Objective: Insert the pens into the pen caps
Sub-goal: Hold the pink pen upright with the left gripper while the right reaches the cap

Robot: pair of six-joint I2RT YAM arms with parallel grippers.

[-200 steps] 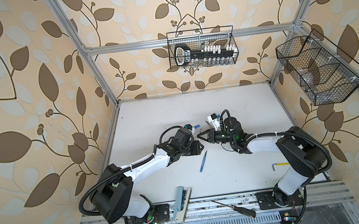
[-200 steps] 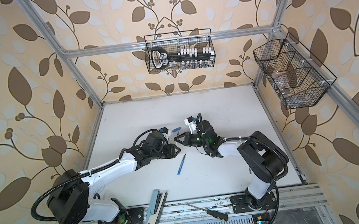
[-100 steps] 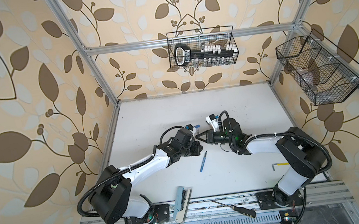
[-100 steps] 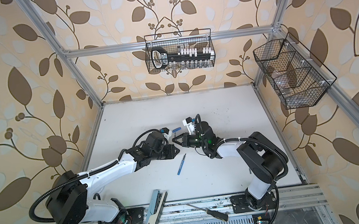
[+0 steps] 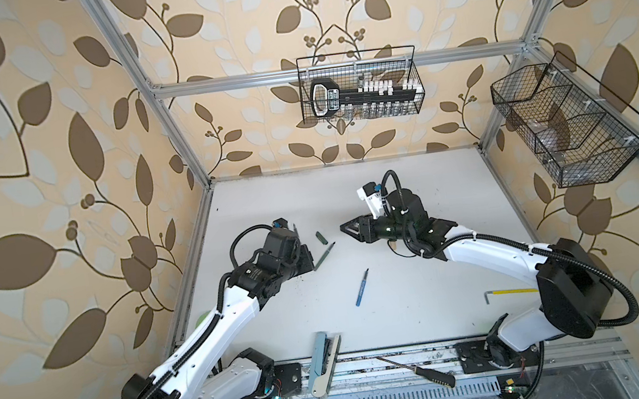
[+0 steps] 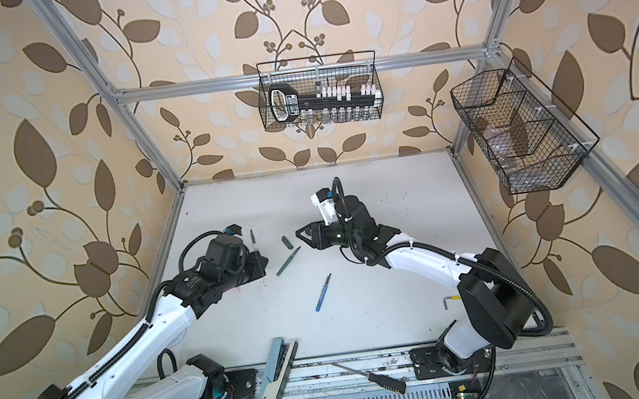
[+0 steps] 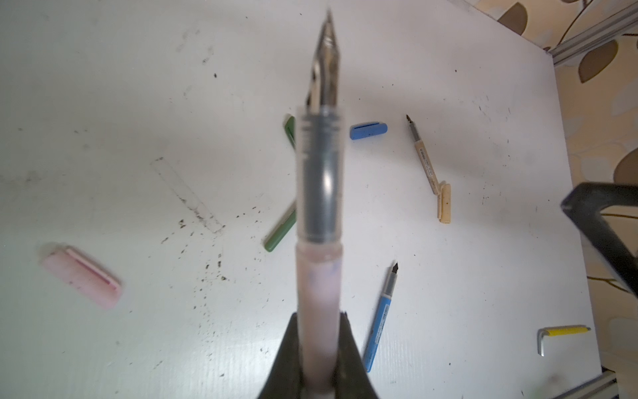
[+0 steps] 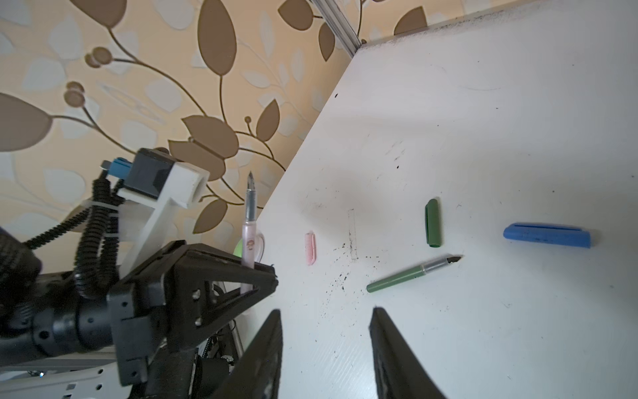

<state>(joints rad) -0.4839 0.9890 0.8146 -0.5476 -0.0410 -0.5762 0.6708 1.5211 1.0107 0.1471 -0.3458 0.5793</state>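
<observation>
On table point(image 7: 103, 86): three pens point(image 7: 280, 229) point(image 7: 379, 324) point(image 7: 425, 162), four caps point(image 7: 81, 274) point(image 7: 290, 129) point(image 7: 368, 130) point(image 7: 445, 203); pink pen point(image 7: 319, 276) in left pincer's point(image 7: 319, 321) pinch; right pincer point(image 8: 326, 311) spread.

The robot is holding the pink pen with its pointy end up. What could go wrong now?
The left gripper pinches the pink pen only at its bottom end, so pushing a cap on might tip it or make it slip. The pink cap lies flat on the table near that gripper, so the open, empty right gripper could bump it, or nudge the green pen on its way there.
</observation>
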